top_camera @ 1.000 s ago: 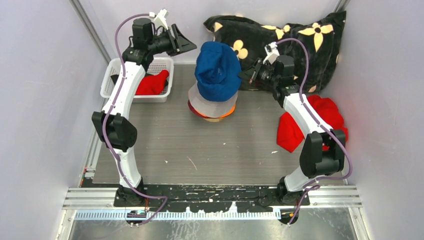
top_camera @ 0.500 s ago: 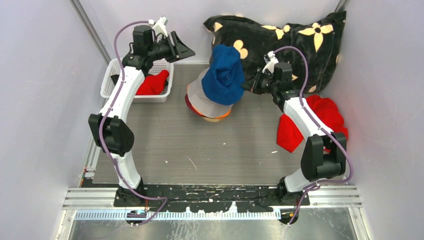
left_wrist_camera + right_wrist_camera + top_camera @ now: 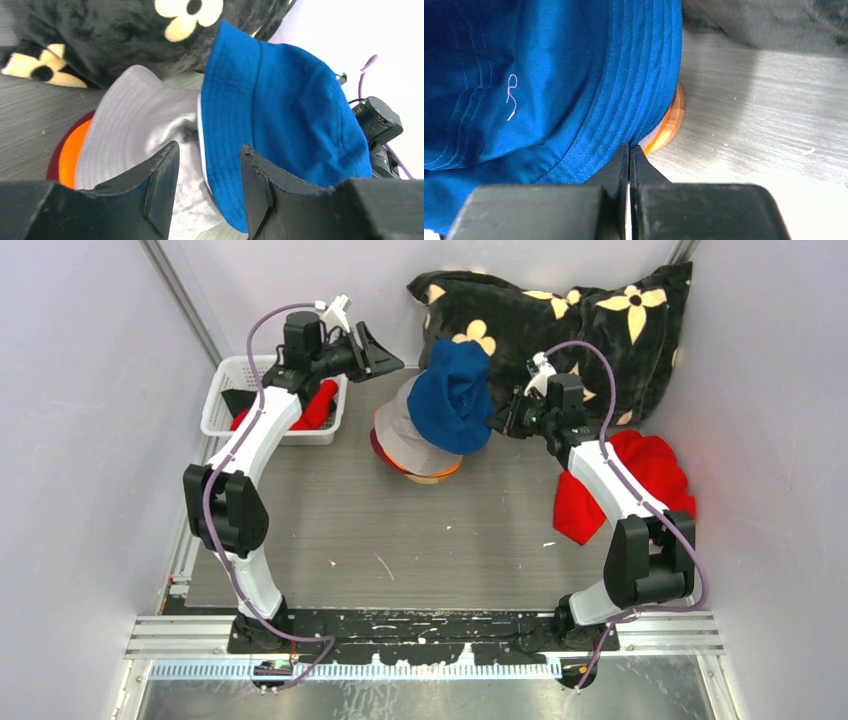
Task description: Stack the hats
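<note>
The right claw (image 3: 629, 150) was clamped on the brim of the blue hat (image 3: 452, 395). That hat sat tilted toward the right on top of the stack at the far middle of the surface (image 3: 400, 530), just in front of the pillow (image 3: 560, 310). Beneath it lay the grey hat (image 3: 130, 125), orange hat (image 3: 70, 152) and maroon hat (image 3: 52, 170). The left claw (image 3: 208, 148) hovered left of the stack, fingers apart and empty. A red hat (image 3: 320, 405) lay in the basket (image 3: 222, 390).

Hat (image 3: 452, 400) atop stack (image 3: 403, 436) — pillow (image 3: 590, 320) behind.
</note>
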You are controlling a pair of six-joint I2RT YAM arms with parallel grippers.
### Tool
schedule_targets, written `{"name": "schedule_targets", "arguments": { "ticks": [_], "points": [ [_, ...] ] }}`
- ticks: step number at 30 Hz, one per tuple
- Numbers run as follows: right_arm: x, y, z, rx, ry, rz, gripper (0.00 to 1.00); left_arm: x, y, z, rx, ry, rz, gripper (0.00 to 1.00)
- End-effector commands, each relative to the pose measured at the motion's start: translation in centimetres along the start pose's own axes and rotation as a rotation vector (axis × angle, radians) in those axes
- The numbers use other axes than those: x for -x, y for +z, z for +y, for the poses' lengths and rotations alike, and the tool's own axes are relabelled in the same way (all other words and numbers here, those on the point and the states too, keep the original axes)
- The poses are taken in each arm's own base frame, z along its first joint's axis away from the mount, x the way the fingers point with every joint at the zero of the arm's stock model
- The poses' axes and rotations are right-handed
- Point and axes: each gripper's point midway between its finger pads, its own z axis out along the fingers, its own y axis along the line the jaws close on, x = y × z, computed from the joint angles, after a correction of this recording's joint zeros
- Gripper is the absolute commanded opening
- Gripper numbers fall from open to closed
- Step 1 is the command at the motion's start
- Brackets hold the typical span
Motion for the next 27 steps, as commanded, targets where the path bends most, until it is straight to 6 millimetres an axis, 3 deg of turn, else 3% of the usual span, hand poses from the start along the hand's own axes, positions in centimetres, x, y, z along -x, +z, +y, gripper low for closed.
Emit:
{"name": "schedule_targets", "arguments": {
  "ticks": [1, 8, 27],
  "points": [
    [0.2, -1.2, 0.3, -0.012, -0.051, -0.022, 0.01, 0.4, 0.0, -4.4, -0.115, 0.083, -0.028, 0.49],
    [0.1, -1.0, 0.4, -0.014, -0.071, -0.021, 0.01, -1.1, 1.4, -4.9, -0.128, 0.085, 0.015, 0.49],
    [0.3, -1.0, 1.2, -0.014, -0.111, -0.031, 0.01, -3.3, 3.6, -2.8, -0.083, 0.063, 0.091, 0.49]
  ]
}}
